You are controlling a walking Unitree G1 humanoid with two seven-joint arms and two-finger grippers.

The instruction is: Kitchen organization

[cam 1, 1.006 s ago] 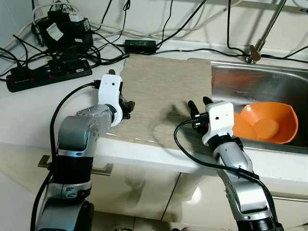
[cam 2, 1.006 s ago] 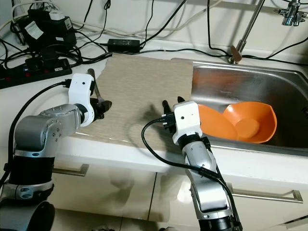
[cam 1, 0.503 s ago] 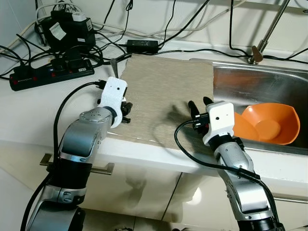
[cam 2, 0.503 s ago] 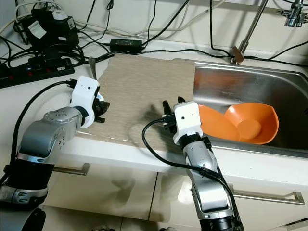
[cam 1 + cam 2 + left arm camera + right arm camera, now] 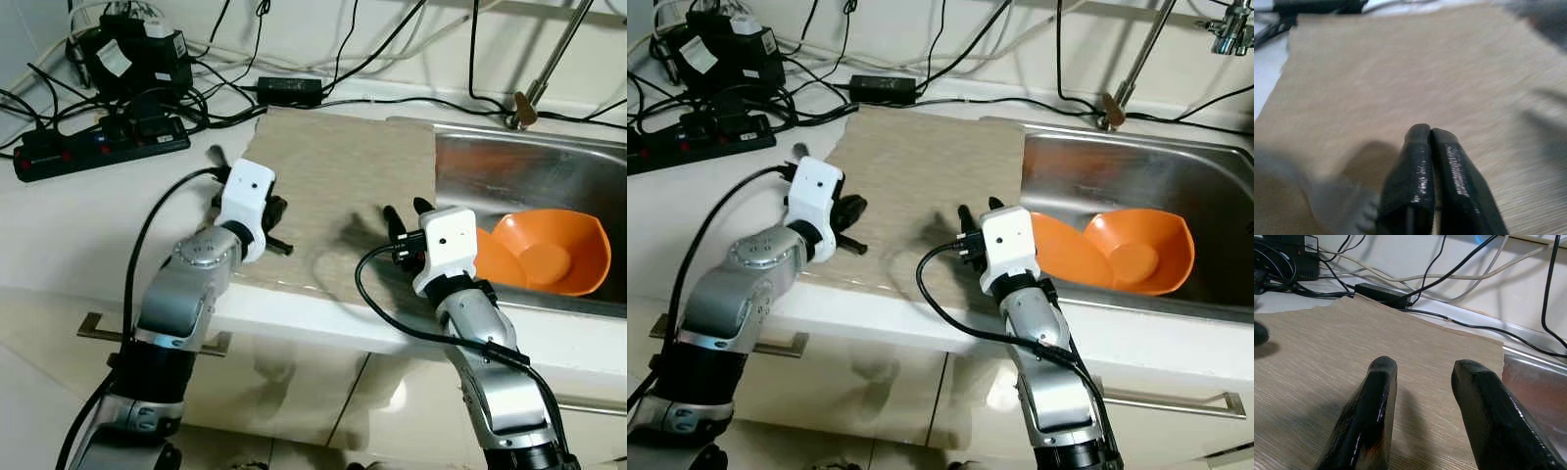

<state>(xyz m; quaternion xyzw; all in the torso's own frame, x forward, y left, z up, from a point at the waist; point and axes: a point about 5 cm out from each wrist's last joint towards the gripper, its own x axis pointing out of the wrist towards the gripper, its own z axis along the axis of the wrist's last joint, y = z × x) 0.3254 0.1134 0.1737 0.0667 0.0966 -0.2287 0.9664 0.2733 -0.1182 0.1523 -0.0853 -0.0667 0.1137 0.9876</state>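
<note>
A: Left gripper (image 5: 1430, 142)? 
B: Fingers are pressed together; it is held low over the beige mat (image 5: 338, 186) near the mat's left edge. A grey utensil (image 5: 1327, 200) is seen blurred beside it; contact cannot be told.
A: Right gripper (image 5: 1425, 382)? 
B: Fingers are parted, nothing between, at the mat's front right corner.
A: Bowls? 
B: Two orange bowls (image 5: 549, 250) are seen in the sink (image 5: 509, 166), at the desk's right end.
</note>
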